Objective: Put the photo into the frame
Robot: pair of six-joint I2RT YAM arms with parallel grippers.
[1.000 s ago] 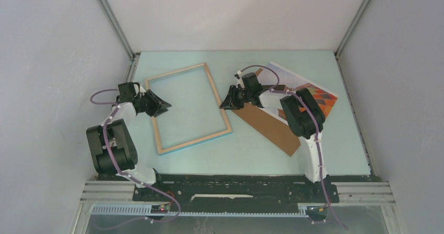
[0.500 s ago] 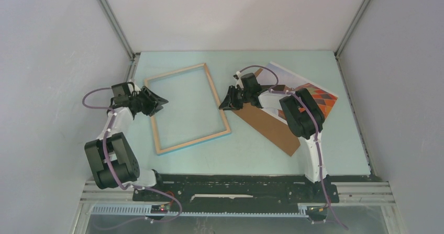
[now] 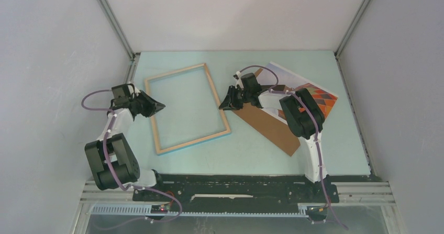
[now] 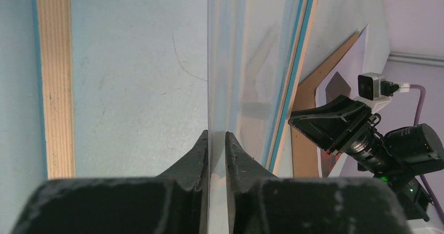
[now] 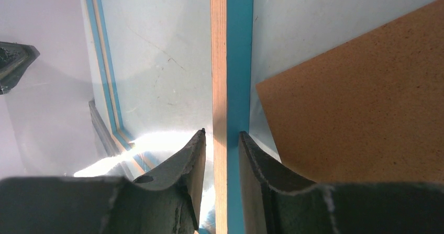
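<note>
Top external view puts the photo [image 3: 322, 99] flat on the counter [image 3: 251, 155] at the right rear, picture side up. Its orange patterned corner shows past the right arm's forearm, which crosses over the print. It is outside the frame [image 3: 174, 71], well apart from it.

The frame lies left of centre on the counter, turned a little out of square, light wood rails uppermost and a teal edge showing along the near rail. Pale counter shows through its opening.

The right gripper [image 3: 222, 104] is at the frame's right rail. In the right wrist view its 2 fingers [image 5: 193, 155] stand on either side of that rail, wood on 1 side and teal on the other, and the right gripper [image 5: 221, 134] is clamped on it.

The left gripper [image 3: 161, 106] is raised over the frame's opening, inside the left rail. In the left wrist view its fingers [image 4: 196, 155] are drawn close together on the edge of a thin clear pane [image 4: 251, 61], seen almost edge-on and running away from the left gripper [image 4: 217, 137]; the far teal rail looks hazy through it. The grip looks pinched on the pane.

A brown backing board [image 3: 269, 126] lies just beside the frame's right rail, slanting toward the near right, its far end under the right arm and partly overlapping the photo.
</note>
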